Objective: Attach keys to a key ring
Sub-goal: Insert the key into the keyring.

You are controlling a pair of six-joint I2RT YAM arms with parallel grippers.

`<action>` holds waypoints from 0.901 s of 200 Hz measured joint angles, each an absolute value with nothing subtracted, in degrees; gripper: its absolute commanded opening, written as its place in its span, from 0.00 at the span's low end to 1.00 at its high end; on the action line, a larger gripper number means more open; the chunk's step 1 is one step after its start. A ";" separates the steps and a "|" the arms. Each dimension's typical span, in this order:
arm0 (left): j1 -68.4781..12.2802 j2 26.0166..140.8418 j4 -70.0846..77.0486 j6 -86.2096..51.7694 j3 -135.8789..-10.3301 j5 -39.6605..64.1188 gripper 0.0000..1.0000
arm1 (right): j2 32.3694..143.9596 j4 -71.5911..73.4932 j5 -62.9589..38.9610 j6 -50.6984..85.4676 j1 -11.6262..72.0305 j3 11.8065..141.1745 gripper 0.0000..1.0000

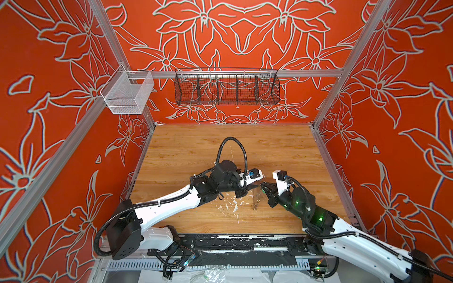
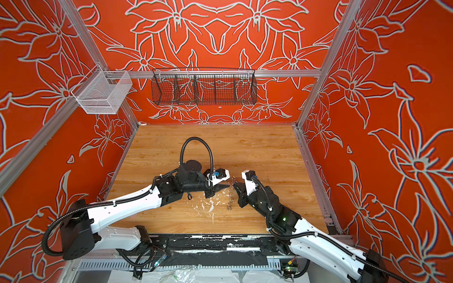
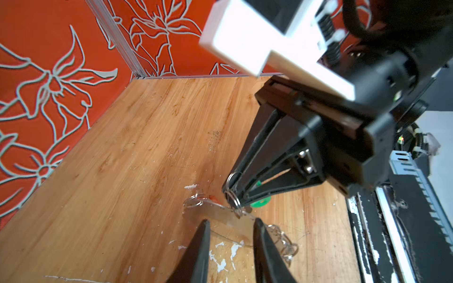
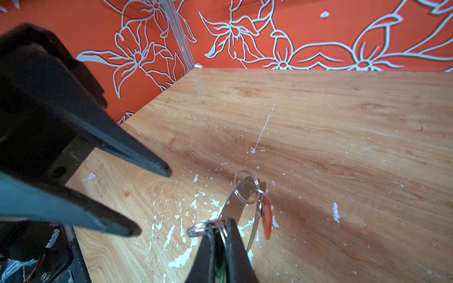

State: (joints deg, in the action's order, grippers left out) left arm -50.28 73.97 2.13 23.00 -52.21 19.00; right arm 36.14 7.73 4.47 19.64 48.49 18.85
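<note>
In the right wrist view my right gripper point(image 4: 220, 223) is shut, with the bright green key point(image 4: 221, 268) showing between its fingers and a wire split ring point(image 4: 202, 228) looped at their tips. The grey key ring point(image 4: 234, 206) hangs from that split ring, tilted above the table. The orange-red key point(image 4: 266, 220) dangles from another split ring on its rim. My left gripper point(image 3: 231, 221) is open, its fingertips point(image 3: 205, 224) short of the key ring's band point(image 3: 215, 212). In both top views the grippers point(image 1: 255, 187) point(image 2: 235, 185) meet tip to tip at mid-table.
White paint flecks point(image 1: 231, 205) are scattered on the wooden table point(image 1: 269, 147) under the grippers. A black wire basket point(image 1: 226, 88) and a white mesh basket point(image 1: 127, 94) hang on the back rail. Red floral walls close in three sides.
</note>
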 measured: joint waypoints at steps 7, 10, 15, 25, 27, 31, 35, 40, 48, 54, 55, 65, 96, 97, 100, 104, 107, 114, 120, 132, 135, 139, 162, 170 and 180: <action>-50.41 73.47 2.11 22.85 -52.16 19.42 0.30 | 36.69 8.16 4.12 19.73 48.49 18.85 0.00; -50.50 73.25 2.13 22.76 -52.14 19.62 0.30 | 36.84 8.32 4.03 19.75 48.49 18.85 0.00; -50.61 72.95 2.15 22.63 -52.12 19.84 0.29 | 37.17 8.58 3.75 19.79 48.49 18.85 0.00; -50.76 72.31 2.15 22.48 -52.12 20.45 0.26 | 37.63 9.02 3.33 19.92 48.49 18.85 0.00; -50.81 72.23 2.15 22.48 -52.12 20.56 0.26 | 37.69 9.13 3.16 19.94 48.49 18.85 0.00; -50.94 72.05 2.15 22.48 -52.12 20.71 0.26 | 37.82 9.30 2.94 19.99 48.49 18.85 0.00; -51.03 71.99 2.13 22.35 -52.12 20.84 0.25 | 37.82 9.43 2.70 20.03 48.49 18.85 0.00; -51.09 71.94 2.11 22.41 -52.14 20.93 0.25 | 37.85 9.61 2.48 20.10 48.49 18.85 0.00; -51.29 71.94 1.85 22.37 -52.18 20.95 0.25 | 37.80 9.80 2.24 20.21 48.49 18.85 0.00; -51.37 71.99 1.58 22.39 -52.21 20.95 0.25 | 37.71 9.93 2.09 20.29 48.49 18.85 0.00; -51.40 71.99 1.54 22.39 -52.21 20.95 0.25 | 37.69 9.93 2.07 20.29 48.49 18.85 0.00; -51.55 72.07 1.08 22.41 -52.25 20.91 0.25 | 37.43 10.02 1.93 20.47 48.49 18.85 0.00; -51.99 73.36 -0.97 22.46 -53.74 20.51 0.27 | 35.92 11.40 0.78 21.43 48.49 18.33 0.00; -51.99 73.38 -0.99 22.44 -53.78 20.47 0.27 | 35.90 11.42 0.78 21.43 48.49 18.28 0.00; -52.03 73.54 -1.10 22.48 -53.93 20.34 0.28 | 35.73 11.53 0.73 21.50 48.49 18.17 0.00; -52.10 73.78 -1.26 22.46 -54.15 20.05 0.28 | 35.51 11.53 0.69 21.56 48.49 18.09 0.00; -52.12 73.93 -1.32 22.50 -54.30 19.94 0.29 | 35.31 11.55 0.60 21.61 48.49 17.98 0.00; -52.21 74.26 -1.61 22.46 -54.65 19.53 0.29 | 34.98 11.55 0.54 21.69 48.49 17.82 0.00; -52.25 74.54 -2.00 22.44 -55.02 19.20 0.29 | 34.70 11.57 0.54 21.71 48.49 17.72 0.00; -52.25 75.13 -2.52 22.48 -55.61 18.72 0.29 | 34.28 11.60 0.47 21.74 48.49 17.56 0.00; -52.27 75.26 -2.55 22.48 -55.70 18.57 0.29 | 34.17 11.60 0.43 21.74 48.49 17.54 0.00; -52.29 75.42 -2.57 22.50 -55.79 18.37 0.29 | 34.04 11.60 0.38 21.74 48.49 17.52 0.00; -52.42 76.62 -3.40 22.50 -56.38 17.21 0.29 | 33.15 11.62 -0.38 21.89 48.49 17.47 0.00; -52.51 77.10 -3.86 22.50 -56.75 16.84 0.29 | 32.80 11.64 -0.45 21.96 48.49 17.41 0.00; -52.58 77.58 -3.95 22.55 -56.95 16.40 0.29 | 32.40 11.73 -0.47 22.00 48.49 17.26 0.00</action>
